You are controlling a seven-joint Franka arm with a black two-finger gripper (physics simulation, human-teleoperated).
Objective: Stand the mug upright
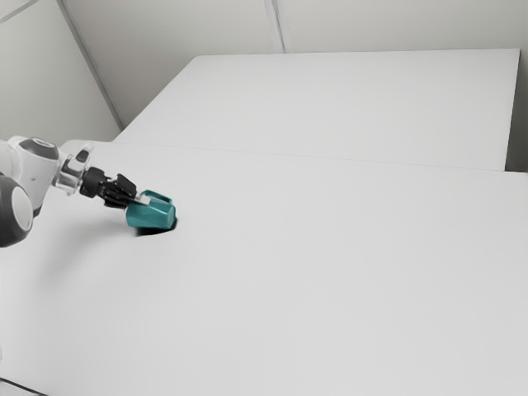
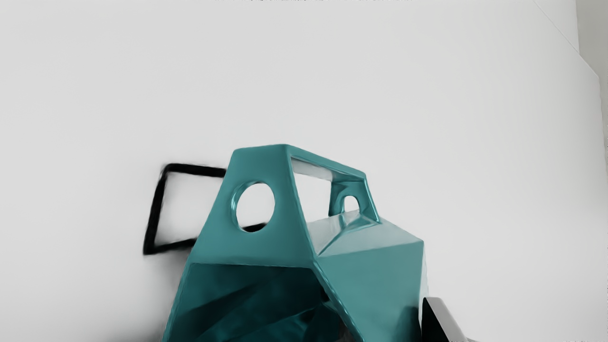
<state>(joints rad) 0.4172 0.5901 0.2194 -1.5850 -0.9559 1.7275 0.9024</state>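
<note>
The teal, faceted mug (image 1: 150,216) lies on its side in the exterior view, its handle on top and its base toward the exterior view's right. Against its open end and handle side is my black gripper (image 1: 136,200), reaching in from the exterior view's left. In the wrist view the mug (image 2: 370,275) turns its dark open mouth toward the camera, with the handle standing above the body. Part of my gripper (image 2: 439,320) stands beside the mug's outer wall. The mug's lower part is cut off there, and whether its underside touches the table cannot be told.
The white table (image 1: 313,272) stretches around the mug, with a second white surface (image 1: 346,107) behind it. A dark shadow lies under the mug. A black cable (image 1: 23,386) runs at the exterior view's lower left corner.
</note>
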